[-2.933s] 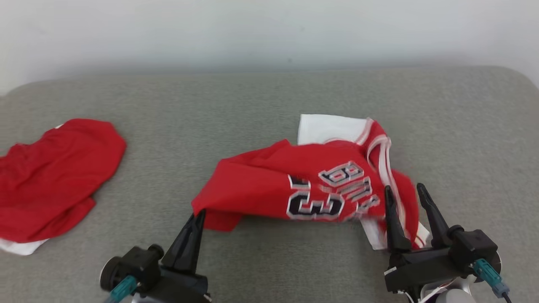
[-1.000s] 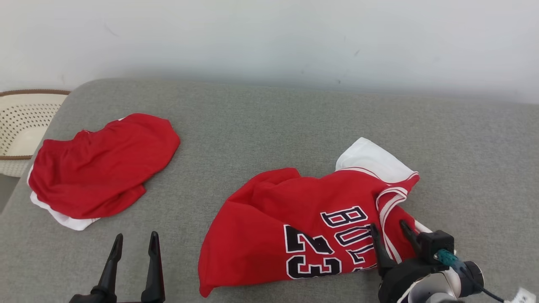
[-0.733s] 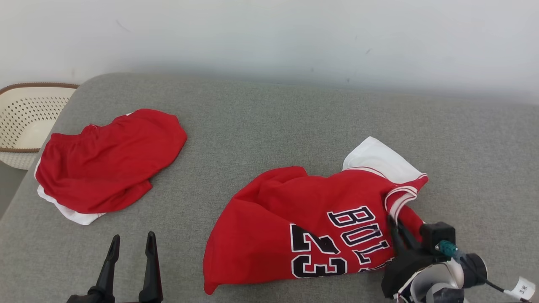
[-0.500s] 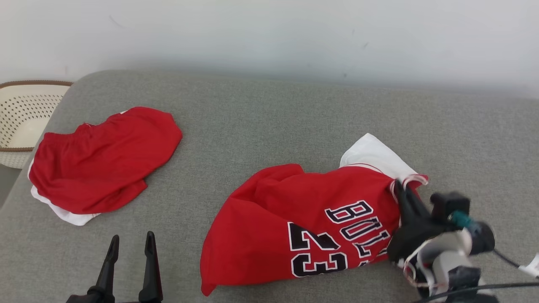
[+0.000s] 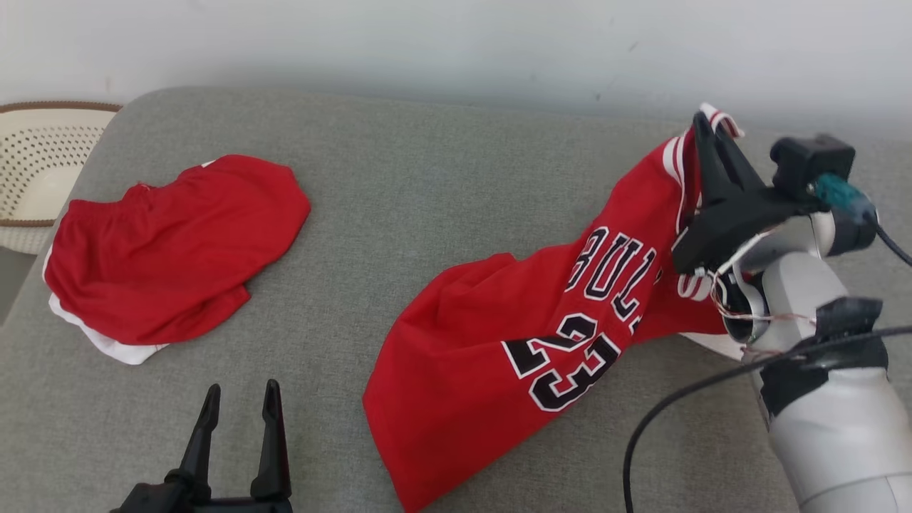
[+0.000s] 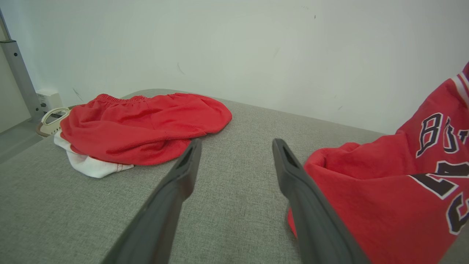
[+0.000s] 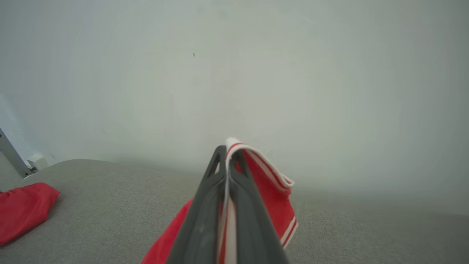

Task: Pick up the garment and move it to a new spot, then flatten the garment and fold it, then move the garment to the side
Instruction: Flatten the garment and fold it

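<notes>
A pale wall point(image 5: 427, 43) rises behind the table point(image 5: 427, 178), whose top is covered in grey woven fabric and has a rounded far-left corner. The red basketball jersey point(image 5: 499, 335), printed with black-and-white letters and the number 23, sits on the right half of the table. Its lower part lies crumpled on the fabric, while its upper part is drawn up and to the right, off the surface. A pair of red shorts point(image 5: 171, 242) lies bunched at the table's left, well apart from the jersey, with a white layer showing under its near edge. The right arm's pale forearm point(image 5: 833, 427) comes in from the lower right, with a black cable point(image 5: 677, 399) looping beside it. A cream perforated basket point(image 5: 43, 142) with a brown rim stands just past the left edge. The right gripper point(image 5: 702, 125) is raised, its fingers pinched together on the jersey's white-and-red striped trim. The left gripper point(image 5: 241, 395) hangs low near the front edge, fingers spread wide and holding nothing.
</notes>
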Controlling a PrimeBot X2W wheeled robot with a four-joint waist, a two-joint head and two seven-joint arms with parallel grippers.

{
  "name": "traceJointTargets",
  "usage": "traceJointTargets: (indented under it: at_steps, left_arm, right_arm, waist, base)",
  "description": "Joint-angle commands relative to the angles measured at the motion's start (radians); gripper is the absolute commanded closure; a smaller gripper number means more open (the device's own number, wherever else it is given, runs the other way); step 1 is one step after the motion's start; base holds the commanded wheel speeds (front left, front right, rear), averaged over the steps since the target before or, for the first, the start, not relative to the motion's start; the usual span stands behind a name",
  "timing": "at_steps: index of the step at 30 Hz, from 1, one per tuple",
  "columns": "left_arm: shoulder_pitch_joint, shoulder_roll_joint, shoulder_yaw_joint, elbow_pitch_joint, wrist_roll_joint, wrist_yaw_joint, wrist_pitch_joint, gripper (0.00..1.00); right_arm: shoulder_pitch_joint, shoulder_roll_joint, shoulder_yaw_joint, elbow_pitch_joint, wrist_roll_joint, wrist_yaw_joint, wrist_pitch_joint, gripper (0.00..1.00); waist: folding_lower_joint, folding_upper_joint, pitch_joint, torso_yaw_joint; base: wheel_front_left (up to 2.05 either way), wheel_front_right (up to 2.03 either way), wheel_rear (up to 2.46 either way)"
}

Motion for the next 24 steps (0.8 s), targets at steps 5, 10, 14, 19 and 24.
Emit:
traceJointTargets:
  at_steps: [5,10,14,19,24]
  left_arm:
    - [-0.033,0.0,-0.016,0.016,-0.014,-0.005,-0.004,0.0]
    - [-0.051,0.0,-0.032,0.03,-0.023,-0.005,-0.004,0.0]
    - [-0.049,0.0,-0.037,0.04,-0.027,-0.004,-0.004,0.0]
    - [-0.037,0.0,-0.031,0.05,-0.019,-0.006,-0.004,0.0]
    - [-0.031,0.0,-0.02,0.054,-0.011,-0.015,-0.004,0.0]
  right_arm:
    - [-0.113,-0.001,0.061,0.14,0.042,0.0,0.002,1.0]
    - [-0.181,-0.012,0.095,0.313,0.042,0.0,-0.021,1.0]
    - [-0.209,-0.014,0.103,0.418,0.034,0.0,-0.049,0.0]
    - [-0.217,-0.033,0.097,0.484,0.018,0.0,-0.086,0.0]
    - [-0.176,-0.029,0.087,0.462,0.044,0.0,-0.104,0.0]
  waist:
    - [-0.0001,0.0,0.031,0.037]
    - [-0.0001,0.0,0.039,0.06]
    - [-0.0001,0.0,0.03,0.065]
    - [-0.0001,0.0,0.009,0.05]
    - [-0.0001,0.0,-0.013,0.023]
  base:
    - [0.0,0.0,0.0]
    - [0.0,0.0,0.0]
    - [0.0,0.0,0.0]
    - [0.0,0.0,0.0]
    - [0.0,0.0,0.0]
